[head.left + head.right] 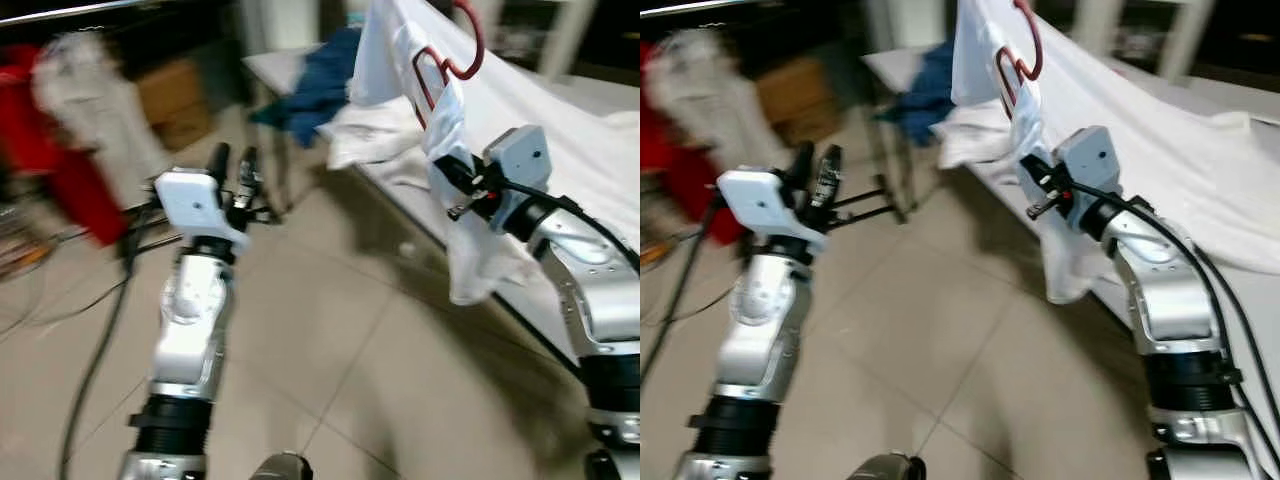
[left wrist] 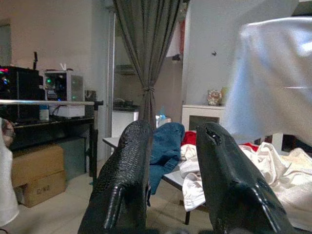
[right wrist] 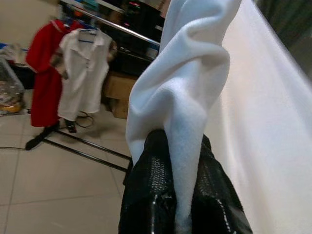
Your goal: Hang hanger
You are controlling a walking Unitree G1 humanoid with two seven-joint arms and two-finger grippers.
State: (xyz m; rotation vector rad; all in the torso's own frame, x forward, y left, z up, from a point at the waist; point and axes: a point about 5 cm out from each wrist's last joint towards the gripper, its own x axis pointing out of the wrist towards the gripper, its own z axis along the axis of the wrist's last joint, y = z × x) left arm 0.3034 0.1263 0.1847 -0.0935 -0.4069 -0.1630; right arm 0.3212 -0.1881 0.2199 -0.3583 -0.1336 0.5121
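Observation:
A red hanger [image 1: 455, 60] carries a white garment [image 1: 447, 125], held up above the table's near end. My right gripper [image 1: 452, 178] is shut on a fold of that garment [image 3: 183, 97] below the hanger, and the cloth runs between the fingertips. The hanger's hook [image 1: 1032, 40] points up, touching nothing. My left gripper [image 1: 233, 165] is raised at the left, open, with nothing between its fingers [image 2: 126, 170]. A clothes rack rail [image 3: 109, 24] stands to the left with a red shirt [image 3: 43, 73] and a white shirt [image 3: 85, 73] hanging on it.
A long table [image 1: 590, 140] covered in white cloth runs along the right, with a blue garment [image 1: 315, 85] at its far end. Cardboard boxes [image 1: 175, 95] sit behind the rack. The rack's black feet [image 3: 78, 146] and a cable [image 1: 95, 360] lie on the tiled floor.

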